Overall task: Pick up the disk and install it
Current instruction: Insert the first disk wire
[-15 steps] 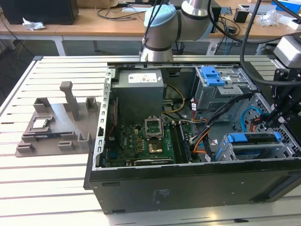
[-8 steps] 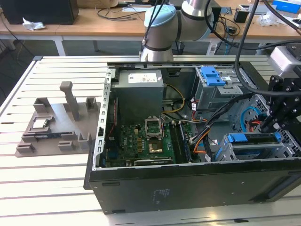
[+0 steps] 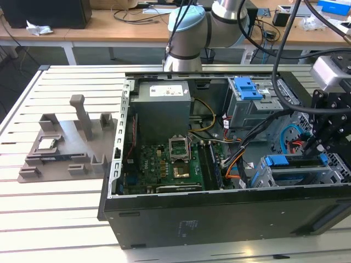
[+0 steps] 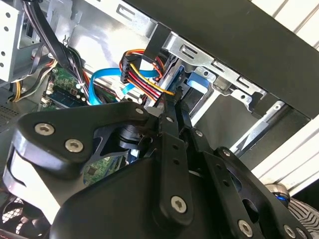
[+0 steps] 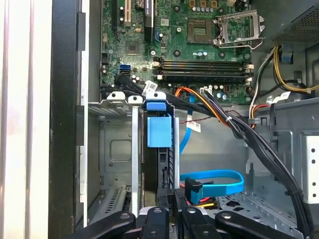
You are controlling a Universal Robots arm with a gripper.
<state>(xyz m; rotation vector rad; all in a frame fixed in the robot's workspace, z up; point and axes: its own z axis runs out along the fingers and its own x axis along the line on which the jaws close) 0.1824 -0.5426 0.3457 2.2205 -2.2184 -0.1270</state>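
Sitting on a slatted white counter, the open computer case holds the disk in its bay; gripper jaws nearly closed.

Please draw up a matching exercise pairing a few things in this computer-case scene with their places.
Things:
1. disk
2. gripper
3. grey fixture
4. power-supply box

Places:
A. on the slatted table, outside the case
B. in the drive cage by the case's near wall
C. just above the disk's end
D. far corner of the case, beyond the motherboard

Pairs: 1-B, 2-C, 3-A, 4-D
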